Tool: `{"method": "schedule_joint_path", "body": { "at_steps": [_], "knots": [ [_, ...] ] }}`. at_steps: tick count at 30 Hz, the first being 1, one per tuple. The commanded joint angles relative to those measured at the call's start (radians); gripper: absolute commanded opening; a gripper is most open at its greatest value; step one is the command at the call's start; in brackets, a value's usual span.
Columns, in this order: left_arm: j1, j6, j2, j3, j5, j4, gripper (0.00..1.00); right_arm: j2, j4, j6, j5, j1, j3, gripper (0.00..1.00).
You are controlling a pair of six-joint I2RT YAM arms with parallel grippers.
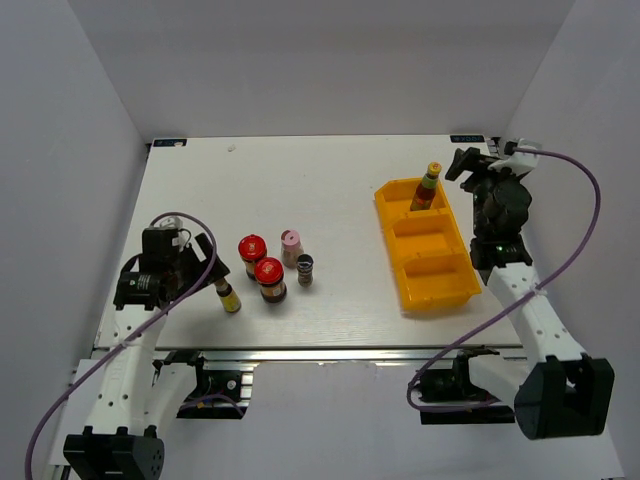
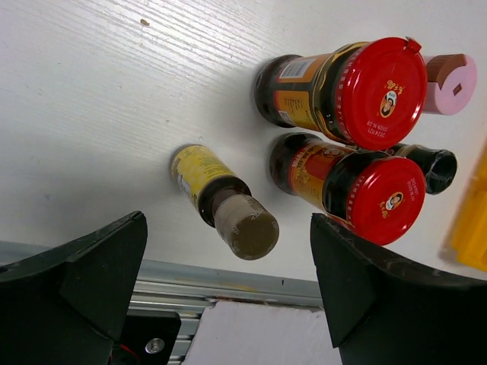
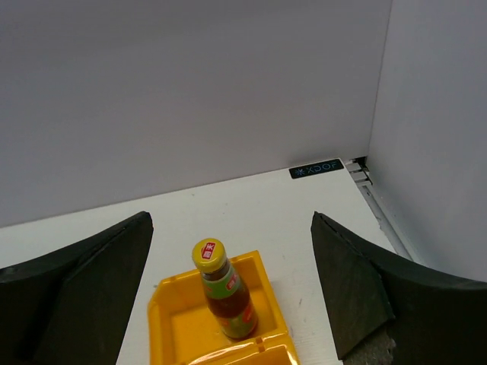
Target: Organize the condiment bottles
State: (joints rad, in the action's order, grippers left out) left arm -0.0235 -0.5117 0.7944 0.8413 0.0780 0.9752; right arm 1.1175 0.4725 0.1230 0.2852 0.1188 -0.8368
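The right hand (image 1: pixel 463 165) hangs wide open and empty at about 1 o'clock of the slim yellow-capped green-red sauce bottle (image 1: pixel 428 188). That bottle stands upright in the 12 o'clock compartment of the yellow three-compartment plastic tray (image 1: pixel 400 285).

The left hand (image 1: pixel 205 265) is also spread wide and holds nothing. It hovers over the slim brown bottle (image 1: pixel 229 296) at the table's (image 1: pixel 330 180) 8 o'clock side.

Just beside that bottle, toward 2 o'clock, cluster two squat red-lidded dark jars (image 1: pixel 252 248), a pink-capped bottle (image 1: pixel 291 243) and a dark grey-topped shaker (image 1: pixel 305 268).

One bottle looks sorted and five remain. The next move is probably a left-hand descent around the brown bottle, keeping clear of the nearer jar.
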Motion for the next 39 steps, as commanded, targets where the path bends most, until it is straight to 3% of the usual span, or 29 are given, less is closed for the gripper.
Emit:
{"method": "schedule_joint_path", "body": {
  "at_steps": [1,9,19,26,32,39],
  "knots": [
    [0.002,0.035,0.015,0.013,0.022,-0.009,0.95,-0.099,-0.014,0.104,0.061,-0.002,0.054,0.89],
    [0.000,0.050,0.060,0.025,0.046,0.029,0.87,-0.255,-0.074,0.187,0.095,-0.001,0.116,0.89],
    [-0.001,0.062,0.107,-0.010,0.184,-0.015,0.85,-0.301,-0.137,0.162,0.181,-0.002,0.136,0.89],
    [-0.001,0.065,0.149,-0.001,0.203,-0.017,0.80,-0.321,-0.133,0.150,0.181,-0.001,0.145,0.89],
    [-0.003,0.052,0.183,0.012,0.054,0.033,0.70,-0.321,-0.140,0.148,0.190,-0.002,0.146,0.89],
    [-0.015,0.035,0.129,0.033,-0.030,0.045,0.74,-0.303,-0.133,0.152,0.181,-0.001,0.143,0.89]
  ]
}}
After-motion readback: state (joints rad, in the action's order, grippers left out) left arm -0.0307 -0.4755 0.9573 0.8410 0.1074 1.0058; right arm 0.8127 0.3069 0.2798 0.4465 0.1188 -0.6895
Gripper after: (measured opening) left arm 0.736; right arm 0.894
